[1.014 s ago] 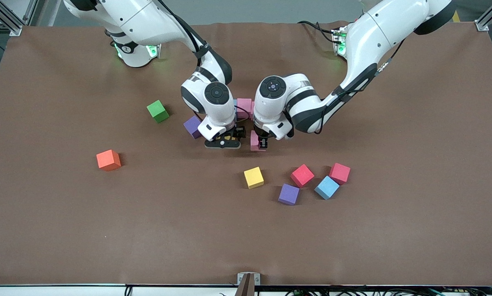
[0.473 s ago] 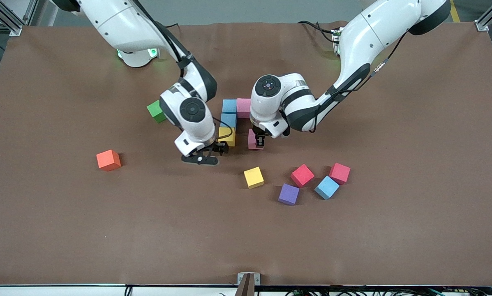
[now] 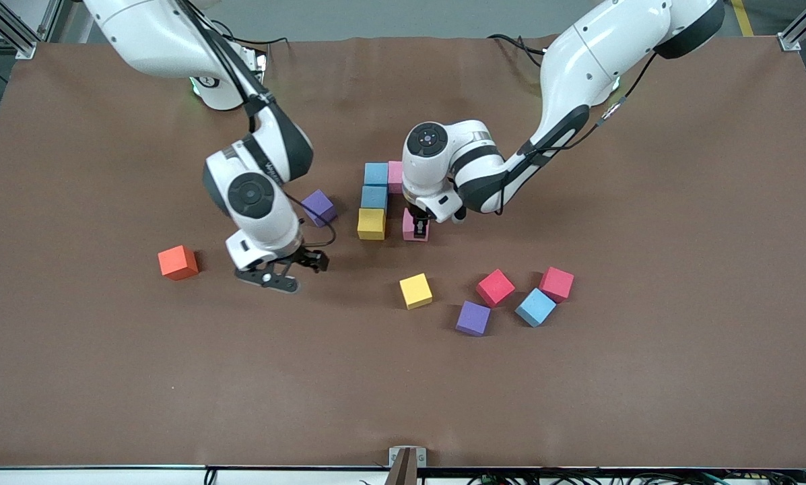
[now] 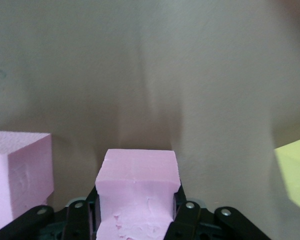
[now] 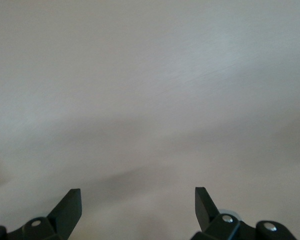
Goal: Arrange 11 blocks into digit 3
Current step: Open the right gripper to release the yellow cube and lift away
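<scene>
A pink block is pinched by the left pincer and carried above the table toward the yellow block, while the right pincer hangs spread over bare table.

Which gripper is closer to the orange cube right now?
Right. The right gripper hangs open over bare table, well to the right of the orange cube; the left gripper holds a pink block at the figure.

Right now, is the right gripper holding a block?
No. In the right wrist view the right gripper has its fingers spread wide with nothing but bare table between them.
</scene>
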Controlling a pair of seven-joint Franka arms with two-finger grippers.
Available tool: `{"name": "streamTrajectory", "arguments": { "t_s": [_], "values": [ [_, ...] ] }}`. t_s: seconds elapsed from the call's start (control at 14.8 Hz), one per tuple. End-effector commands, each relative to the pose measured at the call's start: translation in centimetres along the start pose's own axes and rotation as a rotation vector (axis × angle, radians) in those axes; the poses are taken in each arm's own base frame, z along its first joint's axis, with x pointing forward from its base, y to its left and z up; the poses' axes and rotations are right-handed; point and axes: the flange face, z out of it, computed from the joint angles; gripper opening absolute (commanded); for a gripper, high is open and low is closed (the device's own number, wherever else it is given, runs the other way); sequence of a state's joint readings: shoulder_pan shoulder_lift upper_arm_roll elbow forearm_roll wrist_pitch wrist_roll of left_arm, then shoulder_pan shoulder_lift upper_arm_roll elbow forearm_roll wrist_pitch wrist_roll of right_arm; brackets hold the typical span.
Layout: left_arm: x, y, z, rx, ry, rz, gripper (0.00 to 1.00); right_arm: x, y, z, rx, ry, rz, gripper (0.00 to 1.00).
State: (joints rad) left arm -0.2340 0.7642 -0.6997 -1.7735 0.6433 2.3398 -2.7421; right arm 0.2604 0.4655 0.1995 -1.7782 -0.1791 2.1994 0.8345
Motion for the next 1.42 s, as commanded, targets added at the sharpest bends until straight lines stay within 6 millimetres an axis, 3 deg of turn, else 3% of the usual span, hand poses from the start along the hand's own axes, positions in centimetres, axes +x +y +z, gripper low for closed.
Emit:
{"name": "streamTrajectory", "arguments": {
  "t_s": [0.0, 0.2, 0.34, 0.47, 0.61, 0.81, 1.22, 1.35],
  "values": [
    [-1.6, -0.5, 0.9, -0.005, -0.004, -0.084, 0.49, 0.7, 1.7, -0.1, -0.018, -0.006, 0.026, 1.00],
    [-2.6, -0.5, 1.3, -0.003, -0.009, -0.102, 0.49, 1.4, 1.1, -1.4, 0.003, 0.001, 0.173, 1.00],
    [-3.1, -0.1, 1.5, -0.007, -0.018, -0.107, 0.49, 1.7, -0.2, -3.8, 0.002, 0.005, 0.273, 1.00],
    [-3.6, -0.1, 1.8, -0.008, -0.018, -0.108, 0.49, 1.6, -1.5, -4.5, 0.018, 0.010, 0.361, 1.00],
    [-3.9, -0.2, 2.2, -0.012, -0.011, -0.106, 0.49, 0.7, -3.3, -4.3, 0.021, 0.011, 0.360, 1.00],
    [-4.2, 0.2, 1.8, -0.014, -0.020, -0.122, 0.49, 1.2, -4.5, -4.2, 0.036, 0.012, 0.411, 1.00],
    [-4.9, 0.2, 2.2, -0.012, -0.026, -0.117, 0.49, 0.8, -8.9, -4.2, 0.006, -0.012, 0.573, 1.00],
    [-4.9, 0.0, 2.2, -0.013, -0.024, -0.110, 0.60, 0.6, -9.2, -4.3, 0.010, -0.012, 0.599, 1.00]
  ]
}}
